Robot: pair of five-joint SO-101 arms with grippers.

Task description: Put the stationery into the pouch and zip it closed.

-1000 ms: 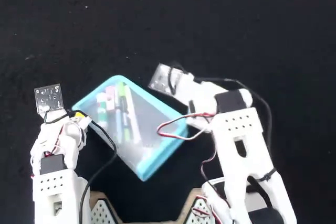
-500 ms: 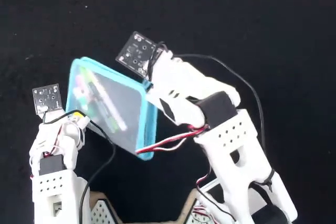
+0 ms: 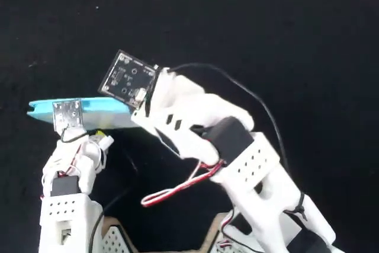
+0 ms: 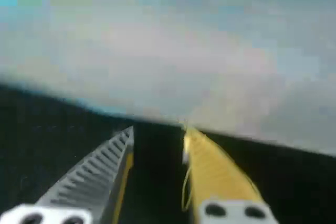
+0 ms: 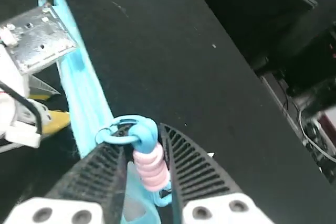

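Pouch (image 3: 98, 109) stands on edge toward 9 o'clock of the table (image 3: 266, 39) in our high view, where we see it as a thin cyan strip. Our right gripper (image 5: 143, 129) is clamped on its pink-beaded pull (image 5: 151, 163) at the strip's 3 o'clock end. Our left gripper (image 4: 157, 129) sits at the pouch's 6 o'clock, fingers narrowly apart, gripping nothing, tips at the pouch's edge.
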